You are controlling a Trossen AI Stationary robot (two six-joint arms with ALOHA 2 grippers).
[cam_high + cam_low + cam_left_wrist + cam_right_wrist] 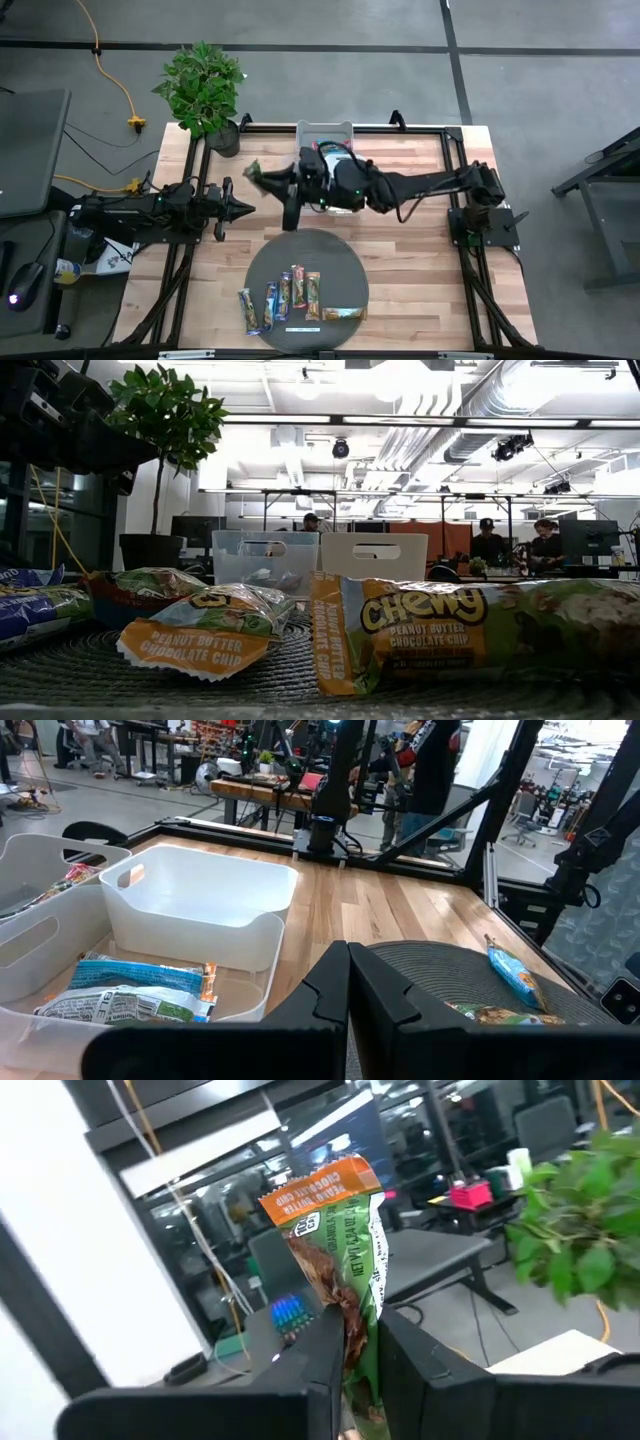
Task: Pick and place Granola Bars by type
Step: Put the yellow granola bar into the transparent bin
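Right claw [362,1342] is clamped on a green bar [345,1255], held up in the air just left of the bins [325,131]. Left claw [246,209] sits clenched and empty over the tabletop [420,170], left of the round mat [340,260], where six bars [285,296] lie.

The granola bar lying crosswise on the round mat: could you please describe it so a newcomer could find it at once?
Start at the round dark mat near the table's front edge. Five bars stand side by side there; this granola bar lies at the row's right end. It alone lies sideways, a green peanut butter chocolate chip wrapper.
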